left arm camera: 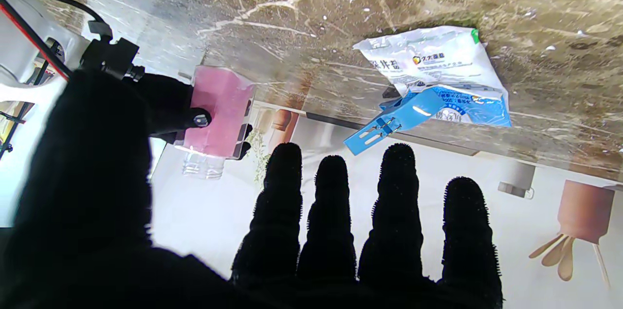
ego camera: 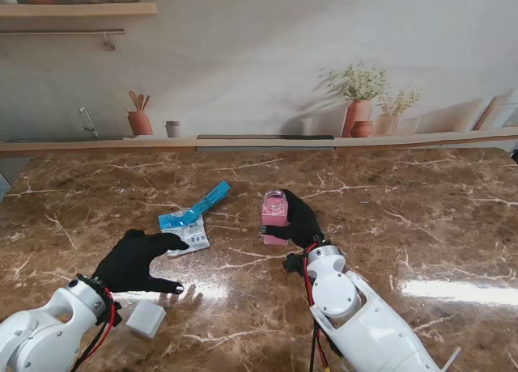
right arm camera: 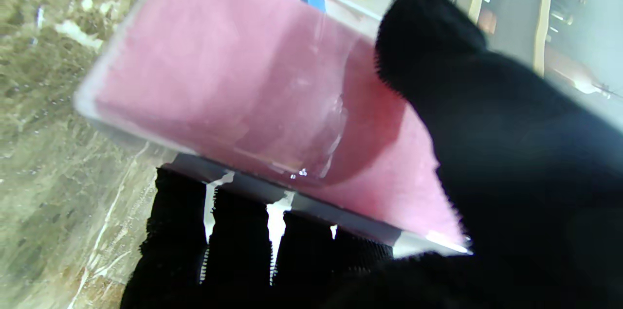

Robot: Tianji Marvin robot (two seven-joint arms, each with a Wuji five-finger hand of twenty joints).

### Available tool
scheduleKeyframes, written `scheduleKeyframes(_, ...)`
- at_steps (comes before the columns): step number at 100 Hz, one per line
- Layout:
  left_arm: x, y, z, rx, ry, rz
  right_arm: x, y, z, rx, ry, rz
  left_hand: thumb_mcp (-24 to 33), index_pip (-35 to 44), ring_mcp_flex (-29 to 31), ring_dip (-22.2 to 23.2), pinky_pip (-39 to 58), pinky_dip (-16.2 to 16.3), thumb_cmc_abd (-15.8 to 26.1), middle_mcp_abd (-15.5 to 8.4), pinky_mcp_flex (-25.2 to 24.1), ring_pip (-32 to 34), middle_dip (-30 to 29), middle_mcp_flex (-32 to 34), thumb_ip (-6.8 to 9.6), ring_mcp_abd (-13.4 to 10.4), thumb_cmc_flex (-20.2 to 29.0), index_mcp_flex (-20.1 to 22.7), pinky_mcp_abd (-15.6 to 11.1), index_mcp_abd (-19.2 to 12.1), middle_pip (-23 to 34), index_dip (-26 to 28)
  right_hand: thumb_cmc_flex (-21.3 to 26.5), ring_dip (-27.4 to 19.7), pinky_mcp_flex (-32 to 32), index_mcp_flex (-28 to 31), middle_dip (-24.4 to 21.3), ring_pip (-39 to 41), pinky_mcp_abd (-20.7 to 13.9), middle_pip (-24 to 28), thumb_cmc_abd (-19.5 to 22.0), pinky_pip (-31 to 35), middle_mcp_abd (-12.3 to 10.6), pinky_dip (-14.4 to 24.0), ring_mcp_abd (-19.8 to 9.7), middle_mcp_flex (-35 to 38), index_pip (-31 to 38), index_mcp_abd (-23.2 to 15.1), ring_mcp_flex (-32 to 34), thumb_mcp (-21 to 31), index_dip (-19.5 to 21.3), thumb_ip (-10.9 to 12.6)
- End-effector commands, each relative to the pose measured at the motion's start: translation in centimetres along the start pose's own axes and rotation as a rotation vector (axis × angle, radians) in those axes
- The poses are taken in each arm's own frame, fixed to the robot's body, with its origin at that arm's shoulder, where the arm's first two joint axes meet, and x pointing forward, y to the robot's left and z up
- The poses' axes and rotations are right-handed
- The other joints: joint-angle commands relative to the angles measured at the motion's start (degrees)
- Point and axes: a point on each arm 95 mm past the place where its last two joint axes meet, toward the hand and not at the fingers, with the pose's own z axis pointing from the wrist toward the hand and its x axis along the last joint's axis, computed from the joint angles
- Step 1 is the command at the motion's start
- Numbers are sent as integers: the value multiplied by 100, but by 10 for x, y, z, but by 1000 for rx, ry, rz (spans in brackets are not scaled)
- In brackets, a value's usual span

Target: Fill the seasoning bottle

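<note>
Nearest me, left hand spread, holding nothing beside packet; right hand grips pink bottle mid-table.

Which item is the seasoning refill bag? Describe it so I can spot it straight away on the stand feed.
On the brown marble table, look left of the pink-filled seasoning bottle held by the right hand. The seasoning bag lies flat there, just beyond the open left hand. It is the only blue-and-white printed pouch, with a blue clip on its far end, unlike the plain white cube nearer to me.

Glossy brown marble table; clear plastic bottle; shiny plastic packet.
</note>
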Motion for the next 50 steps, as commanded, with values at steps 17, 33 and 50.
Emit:
scheduleKeyframes(17,8,-6,5,17,16,-7,-5,-1,8,30,-29,22,-241,-118,-220,-96,-180,-42,143,11,-107,-134,-73,-127,182,-270,92,69,-22,-8,-138,-30,489,-558,-118,-198,-273,-229,-295,-266,590,-453,-154,-177,-735,-429,-202,-444,-194,1600,-123,978)
scheduleKeyframes(33,10,-8,9,10,19,-9,-12,-4,10,60,-44,16,-300,-127,-227,-105,-228,-59,166,-3,-123,-142,-73,-123,193,-278,118,80,53,-24,-142,-26,354,-641,-250,-605,-312,-344,-332,-338,576,-644,-110,-197,-726,-853,-463,-252,-504,1516,-187,946)
scheduleKeyframes(50,12,-10,13,8,22,-10,-18,-7,10,70,-55,11,-348,-126,-225,-103,-219,-43,189,11,-118,-138,-71,-123,202,-263,136,91,5,-12,-143,-19,302,-732,-224,-917,-388,-366,-448,-311,475,-744,-78,-125,-785,-1313,-784,-116,-771,1465,-165,919)
